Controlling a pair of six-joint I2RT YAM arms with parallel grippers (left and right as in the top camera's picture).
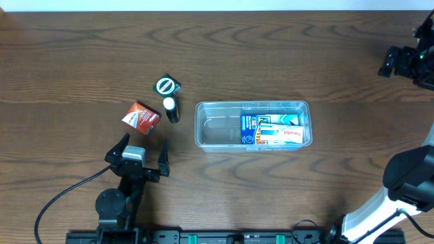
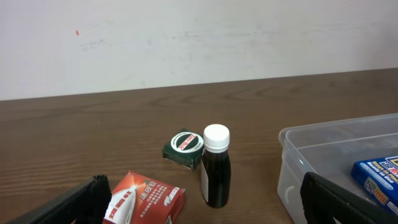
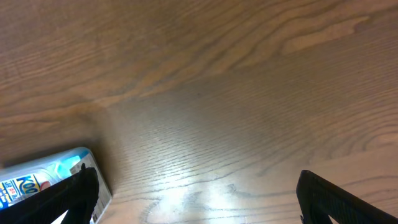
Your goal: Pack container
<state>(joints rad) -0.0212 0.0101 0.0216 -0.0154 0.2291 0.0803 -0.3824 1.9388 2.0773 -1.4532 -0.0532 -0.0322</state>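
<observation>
The container (image 1: 217,129), a clear shallow tub, lies mid-table with a blue box (image 1: 251,129) and a white-and-teal box (image 1: 283,132) in its right half. To its left are a red box (image 1: 141,116), a dark bottle with a white cap (image 1: 171,108) and a green box with a round label (image 1: 167,86). My left gripper (image 1: 144,142) stands open just in front of the red box (image 2: 146,199), with the bottle (image 2: 216,168) and the container's corner (image 2: 298,149) beyond. My right gripper (image 3: 199,199) is open over bare wood, holding nothing.
A blue-and-white box (image 3: 37,180) lies in the tub, well away from the right gripper. The right arm (image 1: 407,179) rises along the table's right edge to its black wrist (image 1: 407,62) at the far right corner. A white wall (image 2: 199,43) stands behind the table.
</observation>
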